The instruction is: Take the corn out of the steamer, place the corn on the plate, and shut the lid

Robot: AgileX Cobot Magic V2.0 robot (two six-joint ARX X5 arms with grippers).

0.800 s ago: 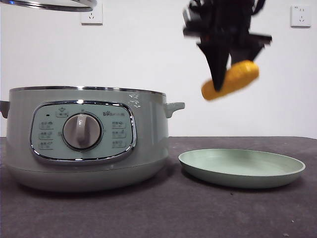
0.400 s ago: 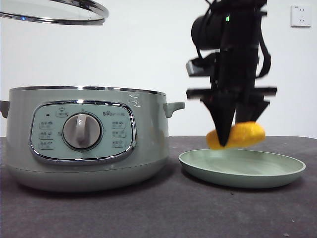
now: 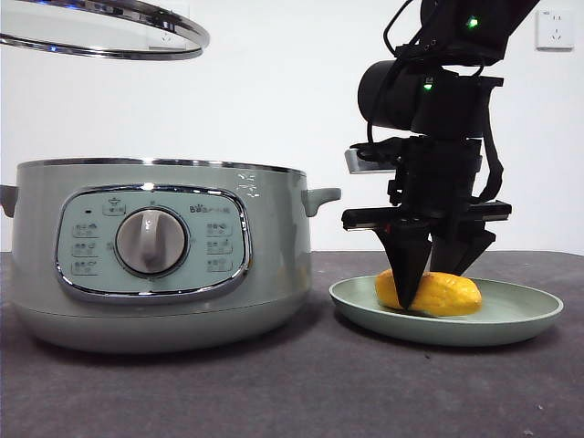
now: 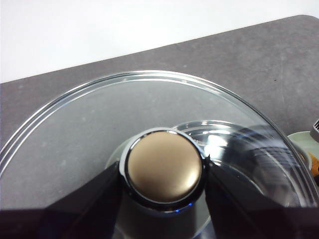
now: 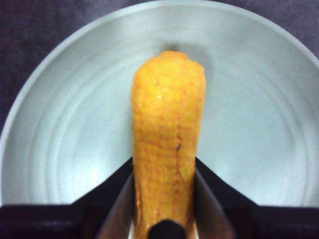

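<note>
The yellow-orange corn [image 3: 443, 294] [image 5: 167, 139] lies low in the pale green plate [image 3: 511, 319] [image 5: 259, 119], and my right gripper [image 3: 431, 290] [image 5: 164, 199] is shut on it from above. The sage-green steamer [image 3: 155, 251] stands uncovered to the left of the plate. High above its left side hangs the glass lid [image 3: 100, 27] [image 4: 79, 134], held by its knob [image 4: 164, 167] in my left gripper [image 4: 164, 174], whose jaws press the knob on both sides.
The dark grey table [image 3: 301, 392] runs across the front below the steamer and plate. A white wall with power sockets [image 3: 554, 29] stands behind. The steamer's side handle [image 3: 321, 196] points toward the plate.
My right gripper has come down with the corn from above the plate into the plate. The lid has sunk slightly and shifted right.
</note>
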